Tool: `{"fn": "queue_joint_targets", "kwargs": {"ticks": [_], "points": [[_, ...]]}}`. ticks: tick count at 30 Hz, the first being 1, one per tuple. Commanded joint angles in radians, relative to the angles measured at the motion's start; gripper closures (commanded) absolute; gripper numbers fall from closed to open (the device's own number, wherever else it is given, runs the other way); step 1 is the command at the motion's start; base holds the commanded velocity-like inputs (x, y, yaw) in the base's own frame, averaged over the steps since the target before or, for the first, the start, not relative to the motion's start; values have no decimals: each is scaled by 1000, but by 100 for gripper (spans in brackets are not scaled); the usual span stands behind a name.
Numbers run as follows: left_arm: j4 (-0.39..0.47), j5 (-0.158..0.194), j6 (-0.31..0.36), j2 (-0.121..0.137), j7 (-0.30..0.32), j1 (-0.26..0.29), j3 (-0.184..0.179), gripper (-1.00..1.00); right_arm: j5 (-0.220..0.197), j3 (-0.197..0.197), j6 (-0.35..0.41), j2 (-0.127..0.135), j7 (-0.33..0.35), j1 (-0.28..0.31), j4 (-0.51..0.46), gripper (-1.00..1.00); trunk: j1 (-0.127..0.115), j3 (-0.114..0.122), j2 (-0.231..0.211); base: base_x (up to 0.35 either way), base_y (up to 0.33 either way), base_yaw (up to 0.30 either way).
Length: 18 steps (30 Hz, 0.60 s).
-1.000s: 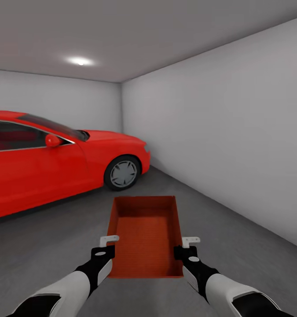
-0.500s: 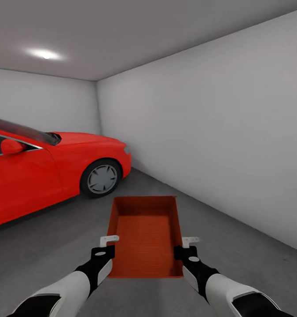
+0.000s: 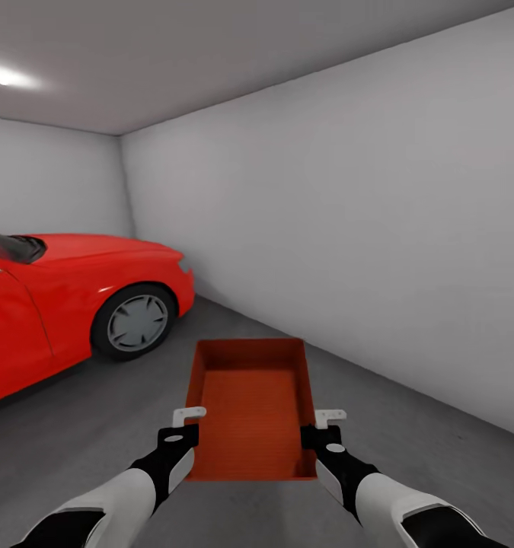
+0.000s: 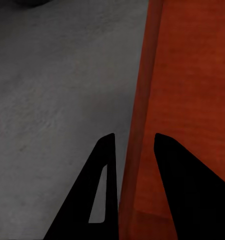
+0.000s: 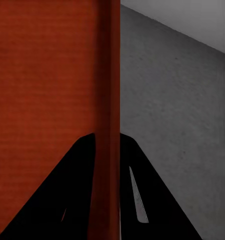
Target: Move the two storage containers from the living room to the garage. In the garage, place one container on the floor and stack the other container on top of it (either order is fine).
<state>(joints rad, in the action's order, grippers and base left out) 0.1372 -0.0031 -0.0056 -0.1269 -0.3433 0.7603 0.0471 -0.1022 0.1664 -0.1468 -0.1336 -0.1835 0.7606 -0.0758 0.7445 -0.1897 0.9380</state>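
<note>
The storage container (image 3: 251, 407), long axis toward 12 o'clock, hangs above the garage floor (image 3: 409, 426), the left hand (image 3: 182, 432) and right hand (image 3: 323, 431) each clamping a side wall.

One storage container (image 3: 250, 407), an orange-red open-top rectangular bin with a finely ribbed inside, is held level and empty above the dark grey garage floor (image 3: 97, 411). Its long side walls sit between the fingers of the left gripper (image 3: 186, 426) and the right gripper (image 3: 321, 428), its far end pointing away from them.
</note>
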Motion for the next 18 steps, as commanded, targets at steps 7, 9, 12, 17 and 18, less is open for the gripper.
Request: {"fn": "queue_joint_targets", "kwargs": {"ticks": [7,9,12,17,18], "points": [[-2,6,-1,36,-5,0,16,100,-4,-65,-50,11,-19,2,-4,100,1,-1,1,323,122,-282],[-2,6,-1,36,-5,-1,16,100,-4,-65,-49,11,-19,2,-4,100,1,-1,1,323,129,-282],[-2,6,-2,36,-5,-1,16,100,-4,-65,-49,11,-19,2,-4,100,1,-1,1,323,130,-282],[-2,6,-2,36,-5,0,15,100,-4,-65,-50,11,-19,2,-4,100,1,-1,1,323,130,-282],[-2,6,-2,36,-5,0,15,100,-4,-65,-49,11,-19,2,-4,100,1,-1,1,323,130,-282]]}}
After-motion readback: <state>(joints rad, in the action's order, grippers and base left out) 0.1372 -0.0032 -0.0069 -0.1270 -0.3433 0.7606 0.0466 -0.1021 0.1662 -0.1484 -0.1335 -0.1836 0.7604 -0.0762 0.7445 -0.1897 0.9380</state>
